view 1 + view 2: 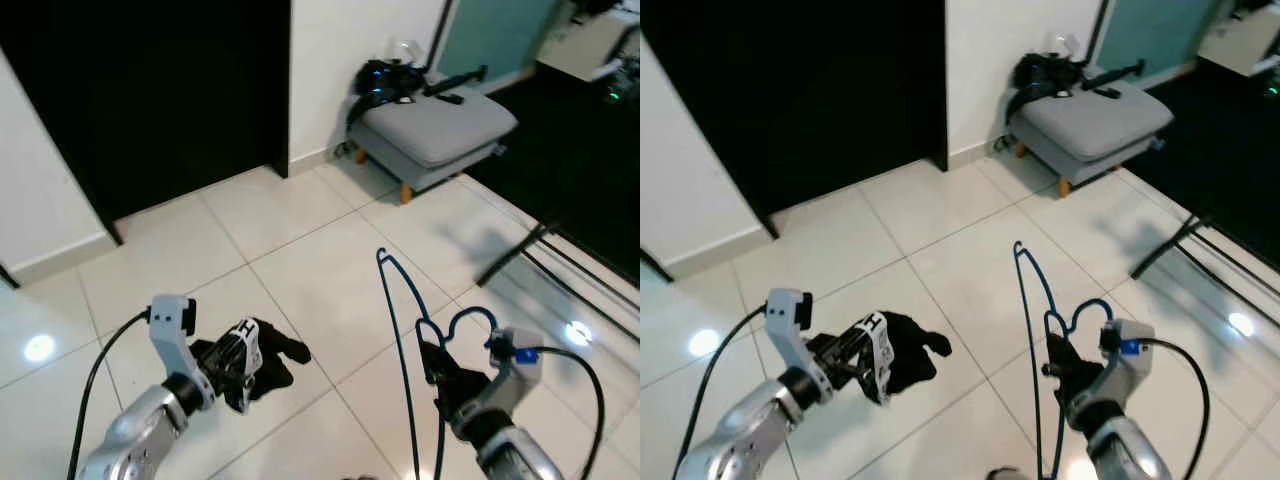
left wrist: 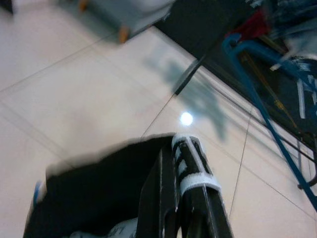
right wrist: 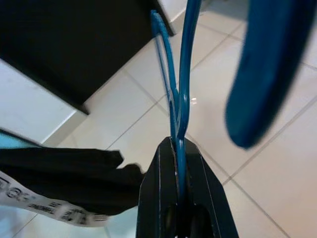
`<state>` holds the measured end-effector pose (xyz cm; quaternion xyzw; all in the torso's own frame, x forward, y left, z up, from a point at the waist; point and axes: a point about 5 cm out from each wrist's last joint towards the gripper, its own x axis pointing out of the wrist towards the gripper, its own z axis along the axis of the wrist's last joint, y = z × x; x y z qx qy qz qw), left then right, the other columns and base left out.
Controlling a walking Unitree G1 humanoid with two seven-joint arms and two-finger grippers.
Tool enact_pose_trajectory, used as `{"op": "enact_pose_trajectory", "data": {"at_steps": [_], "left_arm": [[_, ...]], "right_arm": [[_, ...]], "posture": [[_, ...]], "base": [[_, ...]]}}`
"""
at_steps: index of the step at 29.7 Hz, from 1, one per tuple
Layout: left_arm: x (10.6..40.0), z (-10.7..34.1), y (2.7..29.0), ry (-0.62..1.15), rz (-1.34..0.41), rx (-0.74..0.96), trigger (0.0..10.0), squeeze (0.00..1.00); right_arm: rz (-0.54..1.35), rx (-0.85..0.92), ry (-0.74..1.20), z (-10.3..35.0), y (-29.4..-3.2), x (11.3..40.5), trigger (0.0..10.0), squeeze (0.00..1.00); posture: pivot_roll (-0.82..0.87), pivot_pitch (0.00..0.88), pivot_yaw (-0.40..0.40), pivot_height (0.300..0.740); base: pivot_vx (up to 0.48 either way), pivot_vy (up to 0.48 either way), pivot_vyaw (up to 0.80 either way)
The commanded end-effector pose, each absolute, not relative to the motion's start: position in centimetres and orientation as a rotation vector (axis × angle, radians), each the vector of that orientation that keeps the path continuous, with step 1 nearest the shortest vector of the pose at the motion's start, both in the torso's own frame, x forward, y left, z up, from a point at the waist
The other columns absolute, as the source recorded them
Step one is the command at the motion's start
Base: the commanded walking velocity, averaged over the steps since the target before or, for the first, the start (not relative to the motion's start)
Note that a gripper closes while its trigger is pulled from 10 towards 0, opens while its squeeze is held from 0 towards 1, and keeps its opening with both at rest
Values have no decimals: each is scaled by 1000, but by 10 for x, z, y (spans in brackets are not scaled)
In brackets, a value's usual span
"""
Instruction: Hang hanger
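Note:
A blue wire hanger (image 1: 402,340) stands upright over the tiled floor, its hook curling beside my right wrist. My right gripper (image 1: 432,362) is shut on its wire; in the right wrist view the black fingers (image 3: 163,198) clamp the blue hanger wire (image 3: 179,99). At lower left my left gripper (image 1: 238,368) is shut on a black garment (image 1: 272,358) with a white printed label, held a little above the floor. The left wrist view shows the fingers (image 2: 171,198) closed on the dark garment cloth (image 2: 94,193).
A grey cushioned stool (image 1: 436,128) with dark items on it stands at the back right beside a white wall. A wide dark door (image 1: 150,90) fills the back left. Black stand legs (image 1: 520,252) cross the floor at right. Open tiled floor (image 1: 300,250) lies ahead.

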<state>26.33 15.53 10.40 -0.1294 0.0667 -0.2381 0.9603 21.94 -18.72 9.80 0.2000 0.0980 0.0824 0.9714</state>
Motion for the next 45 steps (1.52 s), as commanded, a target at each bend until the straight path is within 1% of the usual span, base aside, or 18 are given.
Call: {"op": "enact_pose_trajectory", "data": {"at_steps": [1,3,4,7,8,9,12,13,18,20,22,27,31,33,37,42,44,45], "left_arm": [[266,103,159,135,-467,-200,10000,0],[293,124,165,40,-425,-34,10000,0],[293,124,165,40,-425,-34,10000,0],[329,181,159,-149,-493,164,10000,0],[329,181,159,-149,-493,164,10000,0],[334,196,158,-191,-510,198,10000,0],[334,196,158,-191,-510,198,10000,0],[344,242,150,-331,-581,313,10000,0],[347,275,142,-437,-640,417,10000,0],[348,292,135,-498,-680,492,10000,0],[349,298,133,-520,-678,520,10000,0],[352,303,134,-533,-658,535,10000,0],[358,311,139,-546,-580,522,10000,0],[361,312,138,-528,-543,460,10000,0],[363,309,132,-491,-541,410,10000,0],[367,303,125,-400,-494,257,10000,0],[367,303,125,-400,-494,257,10000,0],[369,299,123,-355,-480,207,10000,0]], "right_arm": [[165,398,212,95,-188,217,10000,0],[228,382,205,97,-185,218,10000,0],[228,382,205,97,-185,218,10000,0],[382,295,136,115,-182,222,10000,0],[382,295,136,115,-182,222,10000,0],[409,267,117,120,-183,223,10000,0],[409,267,117,120,-183,223,10000,0],[513,194,20,151,-189,231,10000,0],[630,112,-67,182,-192,231,10000,0],[747,29,-123,203,-193,221,10000,0],[804,-13,-135,211,-194,214,10000,0],[850,-53,-135,216,-195,206,10000,0],[901,-130,-127,226,-195,197,10000,0],[925,-179,-115,230,-190,195,10000,0],[929,-198,-106,229,-186,197,10000,0],[895,-228,-49,220,-183,205,10000,0],[895,-228,-49,220,-183,205,10000,0],[891,-237,-29,217,-182,207,10000,0]], "posture": [[-23,158,-2,740],[-34,135,4,740],[-34,135,4,740],[-40,116,23,740],[-40,116,23,740],[-40,116,23,740],[-40,116,23,740],[-40,94,49,740],[-38,90,52,740],[-39,83,58,740],[-39,83,60,740],[-41,84,63,740],[-46,85,66,740],[-47,85,67,740],[-45,87,67,740],[-43,86,65,740],[-43,86,65,740],[-43,87,64,740]], "base": [[0,0,-800],[0,0,-800],[0,0,-800],[0,0,-800],[0,0,-800],[0,0,-800],[0,0,-800],[0,0,-800],[0,0,-693],[0,0,0],[0,0,0],[0,0,0],[0,0,0],[0,0,0],[0,0,0],[0,0,0],[0,0,0],[0,0,0]]}}
